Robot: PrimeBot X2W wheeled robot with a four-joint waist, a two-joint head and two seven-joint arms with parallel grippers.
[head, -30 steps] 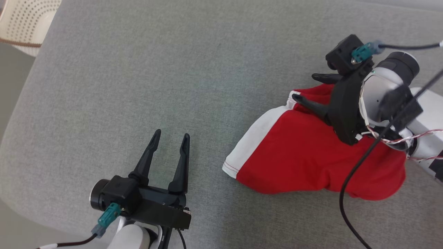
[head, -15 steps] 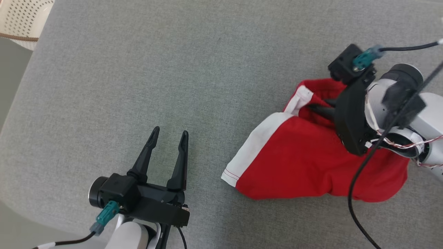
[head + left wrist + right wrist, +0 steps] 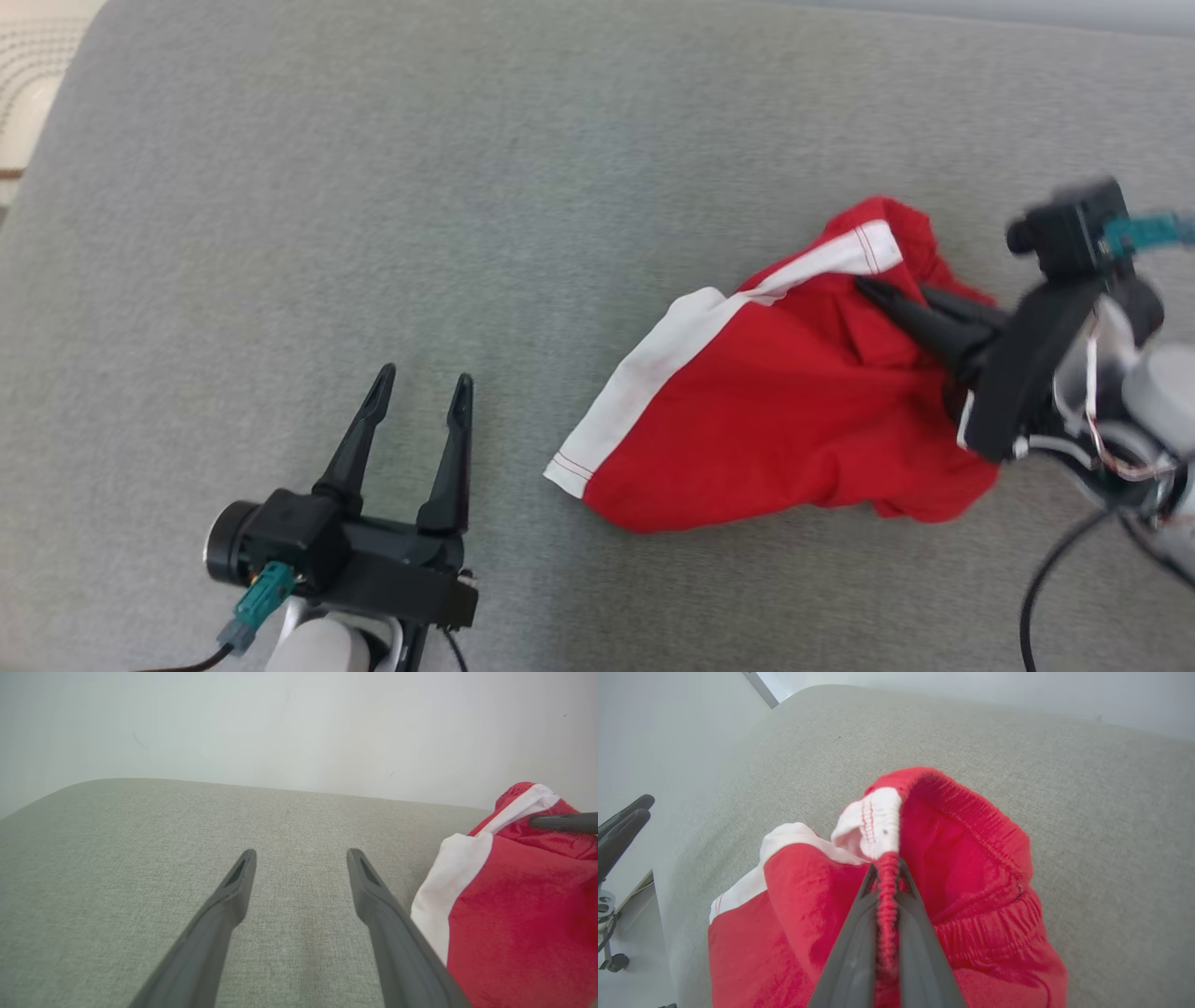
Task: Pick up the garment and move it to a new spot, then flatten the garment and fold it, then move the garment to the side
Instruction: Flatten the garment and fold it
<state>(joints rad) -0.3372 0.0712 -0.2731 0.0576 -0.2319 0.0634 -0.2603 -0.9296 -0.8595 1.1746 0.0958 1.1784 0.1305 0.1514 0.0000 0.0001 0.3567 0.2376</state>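
Observation:
The garment (image 3: pixel 766 420) is a pair of red shorts with a white side stripe, bunched on the grey cushion (image 3: pixel 467 187) at the right. My right gripper (image 3: pixel 873 287) is shut on its elastic waistband, which is lifted into a peak; the right wrist view shows the red waistband (image 3: pixel 887 891) pinched between the two fingers (image 3: pixel 850 956). My left gripper (image 3: pixel 422 385) stands open over bare cushion at the lower left, apart from the garment's white hem. In the left wrist view its fingers (image 3: pixel 233 891) are spread, with the garment (image 3: pixel 518 905) at the right.
A pale perforated basket (image 3: pixel 28 75) sits past the cushion's far left corner. The cushion's left edge curves down to the floor. A white wall (image 3: pixel 299 728) stands behind the cushion. Black cables (image 3: pixel 1036 588) trail from my right arm.
My right gripper has closed on the waistband and pulled it up and to the right, raising the fabric. The head camera has shifted. The left gripper stays open.

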